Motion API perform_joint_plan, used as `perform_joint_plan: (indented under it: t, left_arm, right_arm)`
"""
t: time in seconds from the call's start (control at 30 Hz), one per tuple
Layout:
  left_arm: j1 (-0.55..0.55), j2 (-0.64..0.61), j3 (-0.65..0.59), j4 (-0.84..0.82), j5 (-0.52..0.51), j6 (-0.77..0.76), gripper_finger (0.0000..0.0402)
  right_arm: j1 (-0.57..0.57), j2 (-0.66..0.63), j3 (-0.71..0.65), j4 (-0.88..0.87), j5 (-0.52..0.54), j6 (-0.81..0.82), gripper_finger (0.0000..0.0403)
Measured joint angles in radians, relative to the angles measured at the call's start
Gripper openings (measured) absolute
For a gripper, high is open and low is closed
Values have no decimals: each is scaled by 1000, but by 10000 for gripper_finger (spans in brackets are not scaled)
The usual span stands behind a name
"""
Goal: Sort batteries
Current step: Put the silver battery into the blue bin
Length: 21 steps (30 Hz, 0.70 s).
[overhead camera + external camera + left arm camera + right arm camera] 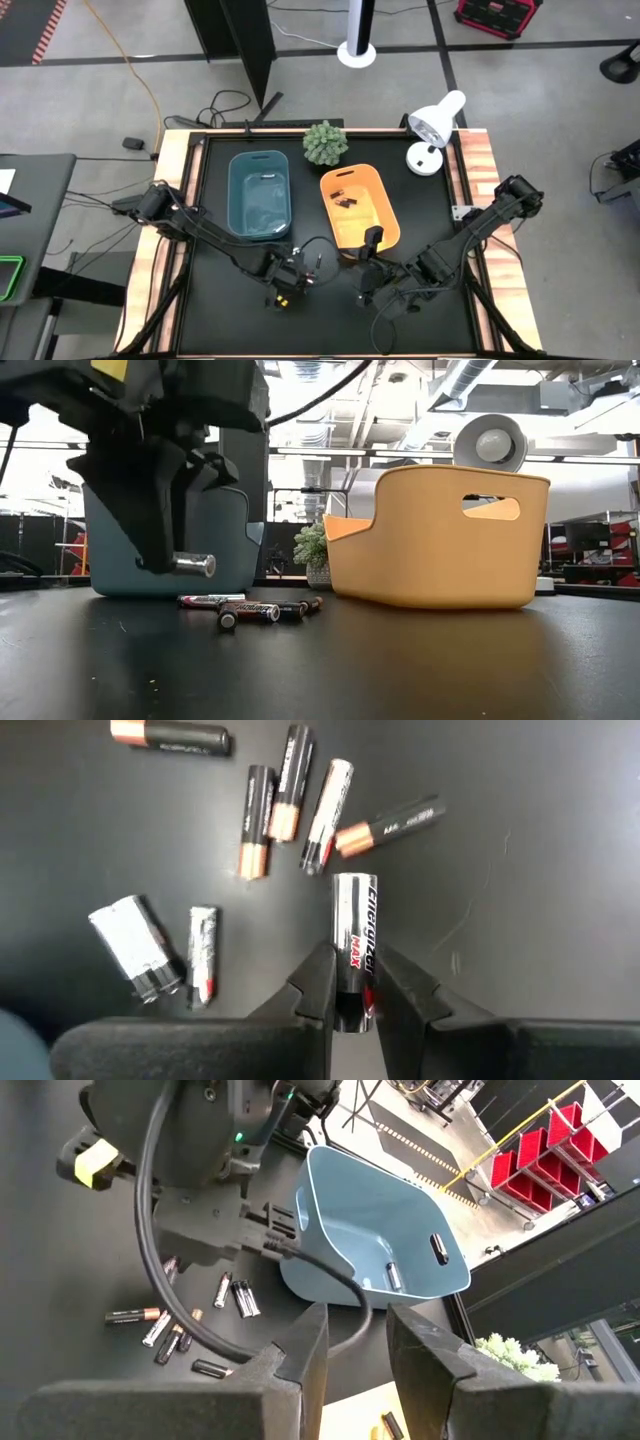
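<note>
Batteries [290, 800] lie loose on the table while the left claw [352, 990] pinches one silver battery [353, 935], lifted clear.

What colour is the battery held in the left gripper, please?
Silver battery with red and black lettering; clearest in left wrist view.

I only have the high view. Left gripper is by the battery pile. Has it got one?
Observer: Yes. The left gripper is shut on a silver battery labelled Energizer Max.
Operator: Off the table yet?
Observer: Yes. The low view shows it held level, clear of the table.
Operator: Right gripper?
Observer: The right gripper is open, with nothing between its fingers.
</note>
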Motion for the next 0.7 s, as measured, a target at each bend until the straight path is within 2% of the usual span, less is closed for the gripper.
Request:
perform_joint_plan:
  t: [0.2, 0.33, 0.47, 0.6, 0.7]
  left_arm:
    - [0, -33, 76, -116, -83, 45, 39]
    - [5, -132, 78, -129, -139, 56, 39]
    - [21, -256, 78, -217, -279, 32, 39]
    - [94, -369, 54, -317, -361, -15, 39]
    - [187, -422, 21, -348, -363, 4, 39]
  right_arm:
    - [6, 0, 0, -3, 0, 0, 122]
    - [7, 0, 0, -2, 0, 0, 122]
    - [7, 0, 0, -6, 0, -1, 122]
    - [7, 0, 0, -4, 0, -3, 122]
    - [7, 0, 0, -1, 0, -3, 122]
